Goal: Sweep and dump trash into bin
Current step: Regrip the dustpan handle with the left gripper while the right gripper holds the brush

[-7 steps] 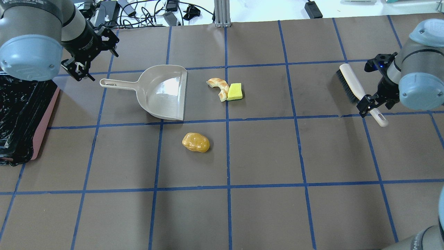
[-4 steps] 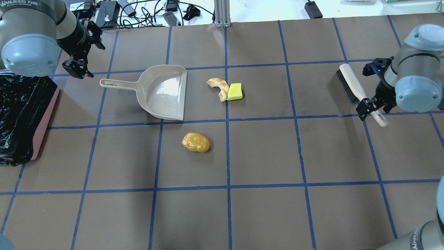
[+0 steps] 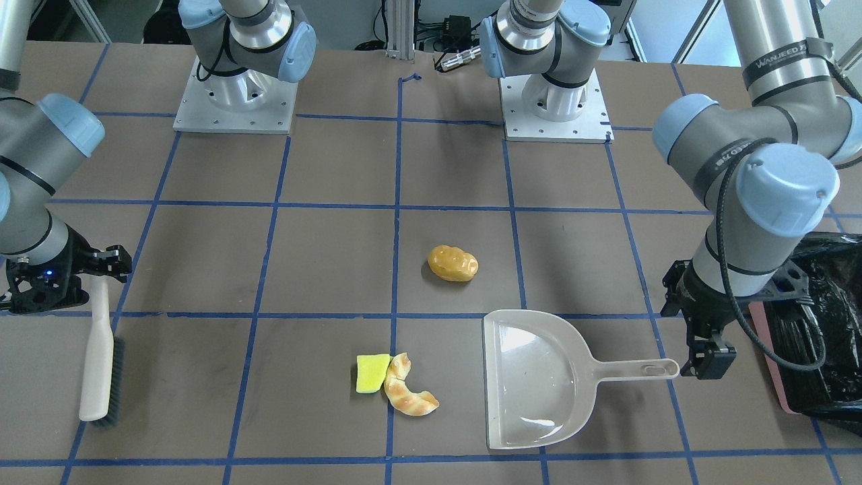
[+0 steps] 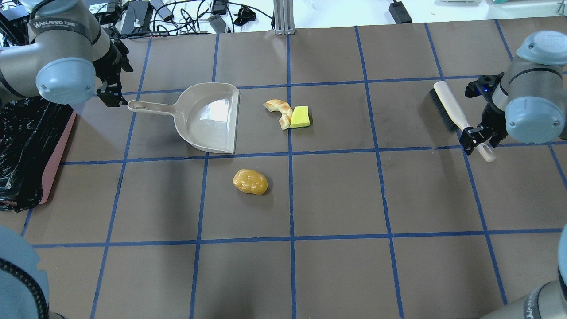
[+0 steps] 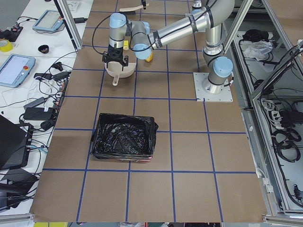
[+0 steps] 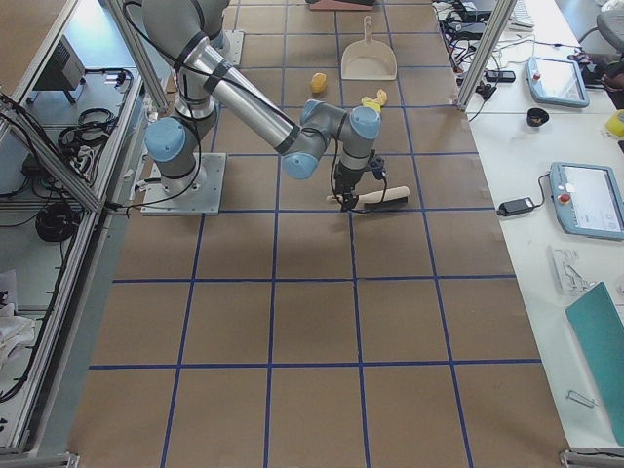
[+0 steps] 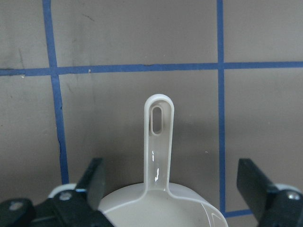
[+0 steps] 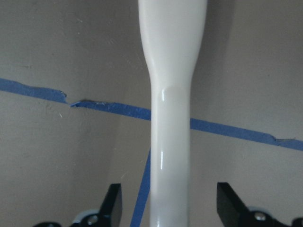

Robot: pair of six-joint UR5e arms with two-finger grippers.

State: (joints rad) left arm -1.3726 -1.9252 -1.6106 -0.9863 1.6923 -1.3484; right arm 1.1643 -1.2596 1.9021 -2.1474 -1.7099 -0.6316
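While the left hand (image 7: 173,176) hovers open well above the dustpan (image 4: 208,117) handle and the right hand (image 8: 171,202) wide astride the brush (image 4: 452,110) handle, the roll (image 4: 250,181) and the croissant (image 4: 280,113), touching the sponge (image 4: 300,117), lie on the tabletop (image 4: 336,195) off the dustpan's mouth; the bin (image 4: 55,155) sits far left.

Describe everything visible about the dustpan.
The dustpan is beige, glossy plastic, with a wide shallow scoop, raised back and side walls, and a slim handle ending in a slotted hanging hole. It lies flat on the table, empty, its mouth facing the croissant, which lies clear of it. The left gripper is high above the handle, jaws open, not gripping.
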